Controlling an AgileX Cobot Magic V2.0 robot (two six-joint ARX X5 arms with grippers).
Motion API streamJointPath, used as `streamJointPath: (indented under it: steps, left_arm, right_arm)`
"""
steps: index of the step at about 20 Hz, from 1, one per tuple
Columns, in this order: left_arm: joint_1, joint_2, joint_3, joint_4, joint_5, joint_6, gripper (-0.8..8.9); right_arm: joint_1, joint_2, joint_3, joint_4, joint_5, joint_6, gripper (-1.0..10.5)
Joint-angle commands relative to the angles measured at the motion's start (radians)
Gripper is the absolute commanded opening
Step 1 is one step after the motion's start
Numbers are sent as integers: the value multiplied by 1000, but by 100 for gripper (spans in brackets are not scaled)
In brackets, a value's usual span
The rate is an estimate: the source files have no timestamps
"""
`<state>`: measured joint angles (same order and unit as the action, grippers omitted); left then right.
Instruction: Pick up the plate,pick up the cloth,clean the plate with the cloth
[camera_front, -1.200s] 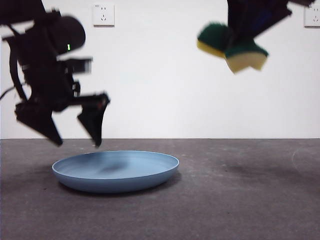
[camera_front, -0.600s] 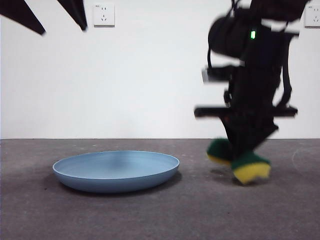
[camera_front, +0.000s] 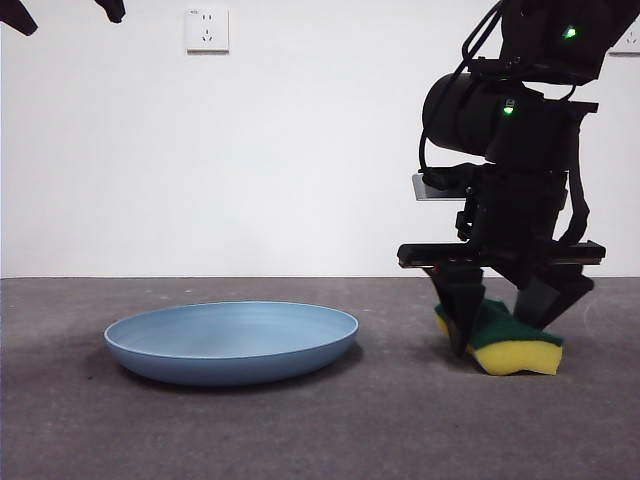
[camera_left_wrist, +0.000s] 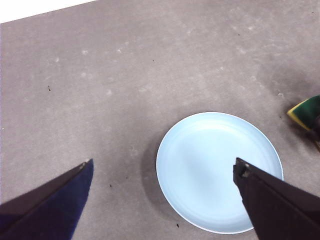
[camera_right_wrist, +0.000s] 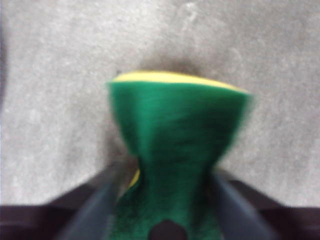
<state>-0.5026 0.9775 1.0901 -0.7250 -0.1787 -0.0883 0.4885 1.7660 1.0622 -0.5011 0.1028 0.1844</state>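
The plate (camera_front: 231, 342) lay flat on the grey tabletop (camera_front: 320, 430), left of centre in the front view, its hollow bare and nothing touching it. Well apart to its right sat the cloth (camera_front: 508, 345), a yellow sponge with a green scouring layer on top, resting on the tabletop. The right gripper (camera_front: 505, 320) stood low over it, one jaw on each side, and the right wrist view showed the cloth (camera_right_wrist: 177, 150) still narrow between those jaws, but they were opening and letting go of it. The left gripper (camera_left_wrist: 162, 170) hung high above the plate (camera_left_wrist: 218, 171), its jaws spread wide with nothing between them; in the front view only its black tips showed at the top left corner.
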Motion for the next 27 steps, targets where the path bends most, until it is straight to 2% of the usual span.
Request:
streamJointPath:
  steps: [1,9,10,11,12,13,14,15,18,21,24,27]
  left_arm:
    - [-3,-2,-4,3,-3,11,470]
    - [-3,-1,-4,6,-3,11,467]
    - [-2,-1,-4,6,-4,11,466]
    - [-2,2,-4,6,-3,11,444]
    - [-2,5,-4,-2,-4,10,358]
    - [-2,14,-4,-9,-3,11,236]
    - [-2,21,-4,-17,-3,20,43]
    - [-2,29,-4,-18,-2,45,-1]
    - [-2,34,-10,24,0,66,-9]
    - [0,18,-43,108,7,68,-9]
    - [1,-70,-198,277,26,67,-9]
    - [5,-201,-426,470,23,85,-9]
  right_arm:
    - [2,14,-8,0,-7,5,662]
    - [2,-84,-8,-1,-7,-6,653]
    - [2,-117,-8,-1,-7,-6,533]
    - [4,-159,-8,-3,-8,-20,238]
    - [5,-205,-8,-5,-21,-41,-38]
    - [5,-247,-8,-5,-23,-46,-10]
    - [5,-283,-8,-4,-24,-47,-11]
    - [5,-317,-8,-5,-24,-50,-11]
    - [5,-419,-8,-5,-28,-76,-11]
    - [5,-510,-17,2,-91,-90,-11]
    - [5,-614,-77,51,-101,-107,-11]
    - [6,-737,-213,153,-105,-103,-11]
